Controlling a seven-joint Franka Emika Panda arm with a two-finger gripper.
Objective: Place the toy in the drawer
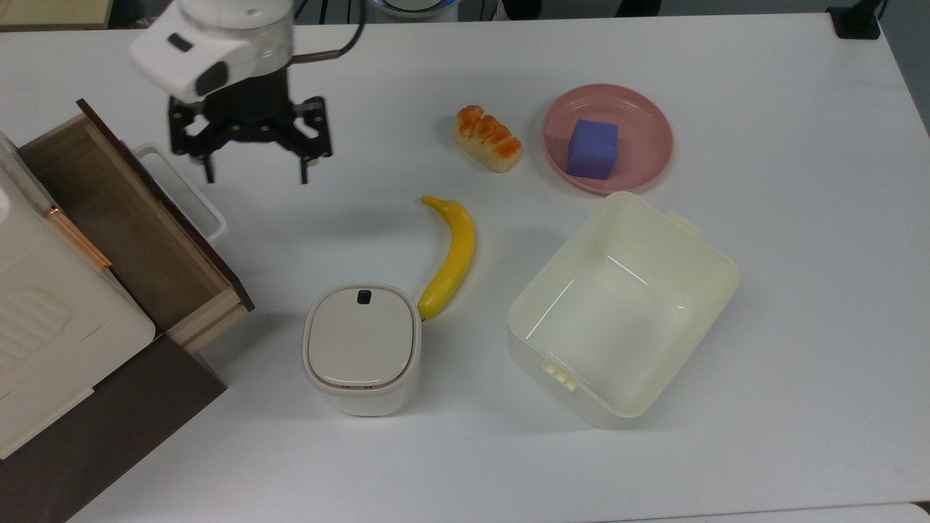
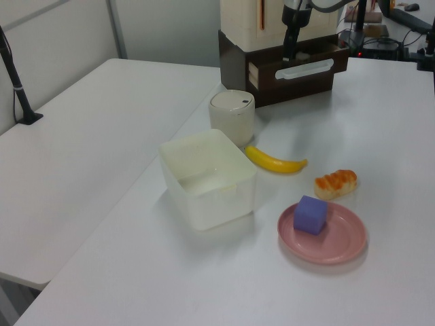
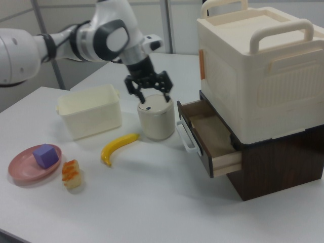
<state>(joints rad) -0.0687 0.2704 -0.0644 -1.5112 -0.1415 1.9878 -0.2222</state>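
The brown wooden drawer point(image 1: 190, 319) stands pulled out at the top view's left, its white loop handle point(image 1: 190, 195) toward the table's middle. In the right view the drawer point(image 3: 223, 161) sticks out of a dark cabinet. The toy shows in the left view as a pale grey blob inside the drawer; in the top view only bare wood shows on the part of the drawer floor I can see. My gripper point(image 1: 256, 176) hangs open and empty above the white table, to the top view's right of the handle. In the right view the gripper point(image 3: 152, 96) is just above a cream canister.
A yellow banana point(image 1: 452, 259), a lidded cream canister point(image 1: 361, 347) and a cream plastic bin point(image 1: 716, 280) lie mid-table. A bread loaf point(image 1: 487, 138) and a pink plate point(image 1: 641, 123) holding a purple cube point(image 1: 592, 148) sit farther back. A large cream box point(image 3: 263, 66) tops the cabinet.
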